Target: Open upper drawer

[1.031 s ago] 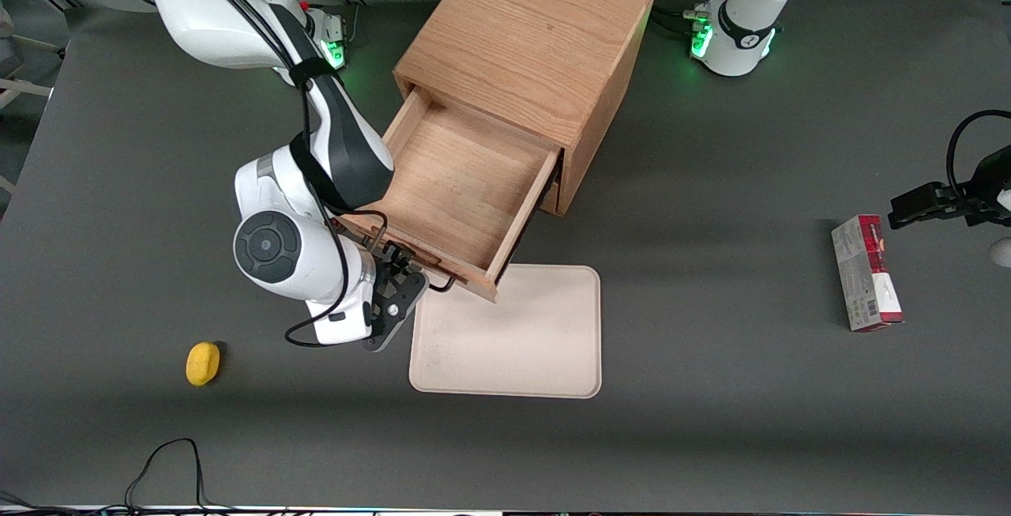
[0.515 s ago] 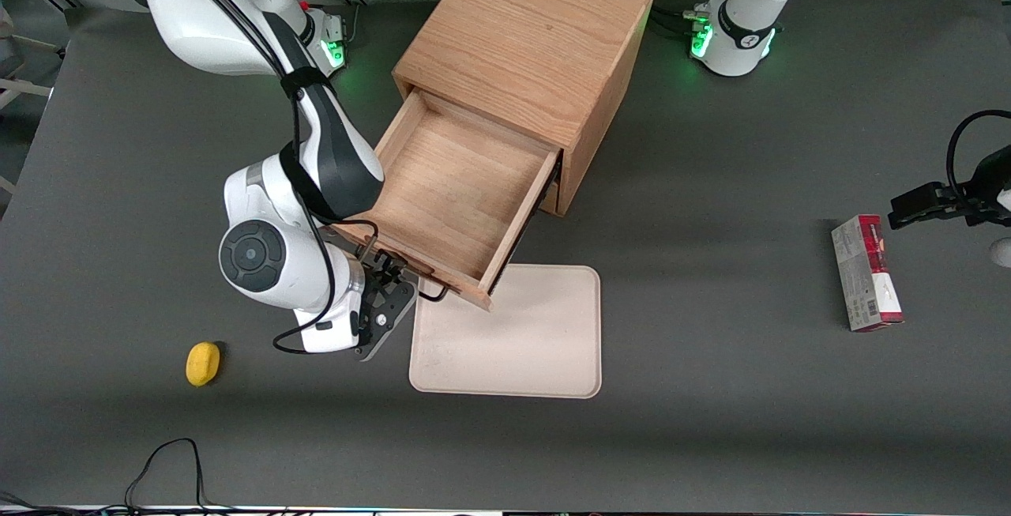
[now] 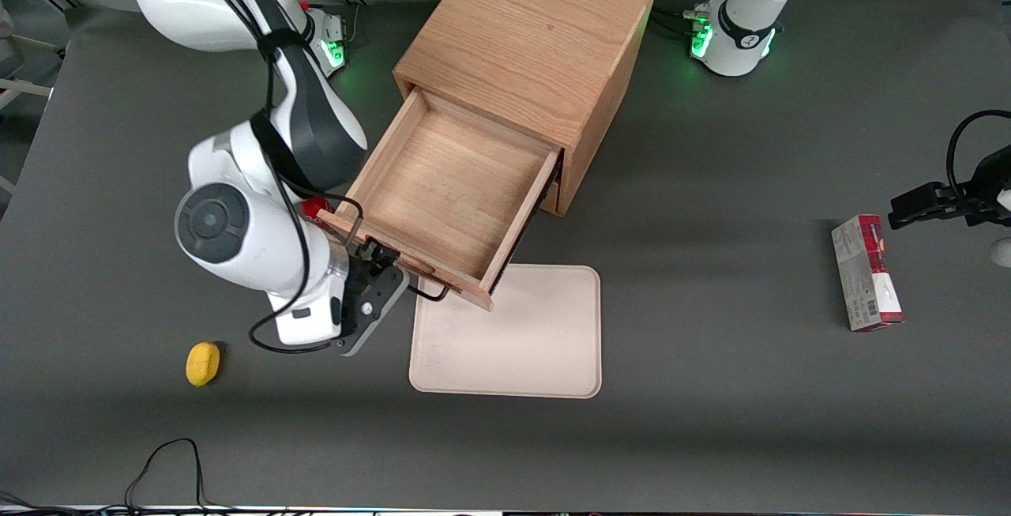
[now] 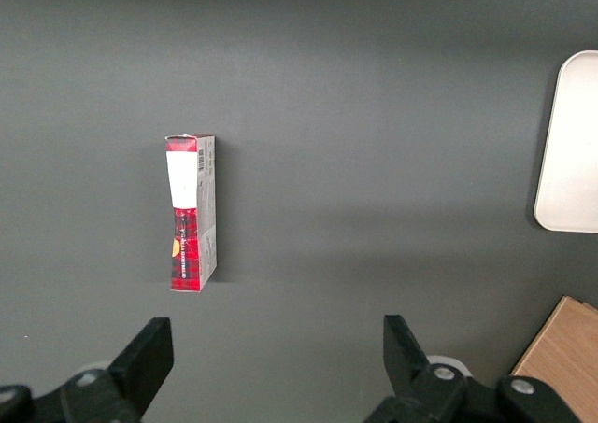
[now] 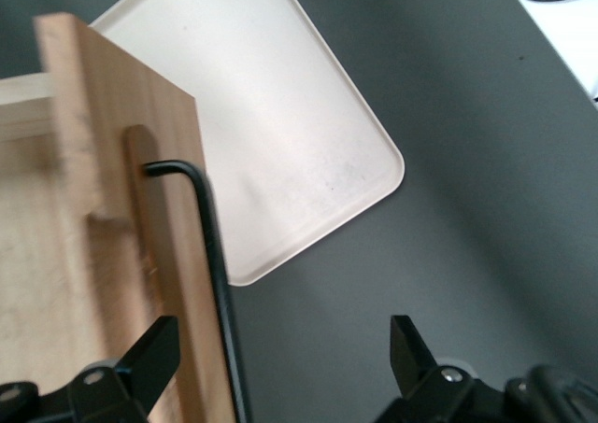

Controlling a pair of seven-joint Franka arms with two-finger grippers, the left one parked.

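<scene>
The upper drawer [image 3: 450, 200] stands pulled out at frame centre; the gripper [image 3: 385, 265] (fingers spread wide, holding nothing) sits at its handle [image 5: 210, 255].

Upper drawer [image 3: 454, 196] light oak, pulled fully out, empty; black handle [image 5: 213, 255].

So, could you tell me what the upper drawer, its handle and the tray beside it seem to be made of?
Upper drawer: light oak-like wood, visible grain, matte. Handle: thin black bent rod, probably metal. Tray: smooth cream, possibly plastic or fibre; unclear. The gripper sits open at the handle.
</scene>
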